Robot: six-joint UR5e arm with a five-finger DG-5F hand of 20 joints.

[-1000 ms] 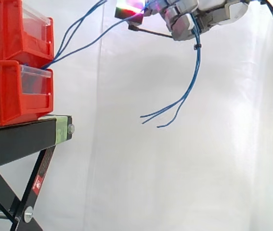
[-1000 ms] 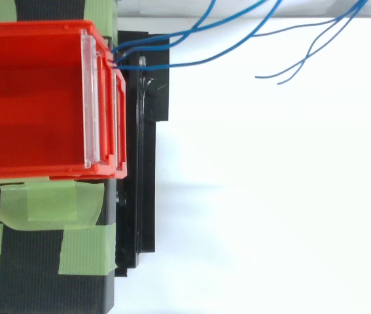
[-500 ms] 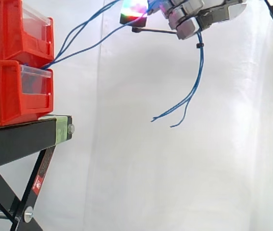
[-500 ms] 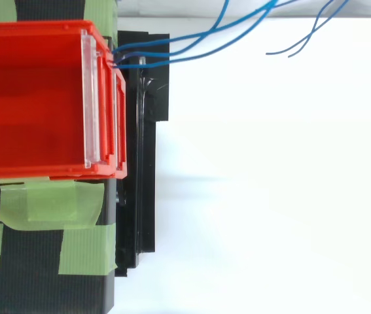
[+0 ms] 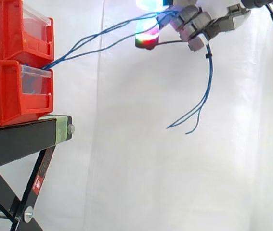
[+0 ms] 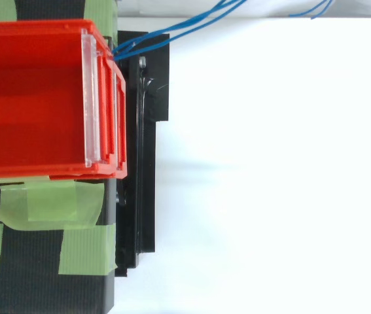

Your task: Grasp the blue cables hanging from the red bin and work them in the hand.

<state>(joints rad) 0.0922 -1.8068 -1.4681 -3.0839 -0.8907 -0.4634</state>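
Hand [image 5: 199, 21] is high up in the side view, fingers curled round the blue cables [image 5: 102, 36], so it is grasping them, with one glowing pad [image 5: 147, 39] out front toward the bins. The cables come out at the front of the stacked red bins [image 5: 16, 91] on the black stand [image 5: 20, 139] (where upper and lower bin meet, can't tell which one). They rise to the right into the hand. Below the hand the loose ends [image 5: 196, 113] hang free and splay apart, touching nothing.

A small black tie [image 5: 207, 56] bunches the strands just under the fingers. Handling guess: thin, light, limp wires with slick insulation that are likely to slip through the pads. Best hold is on the bundled part near the tie, not the splayed tips. The far end seems anchored at the bins, so a hard pull could tug them.
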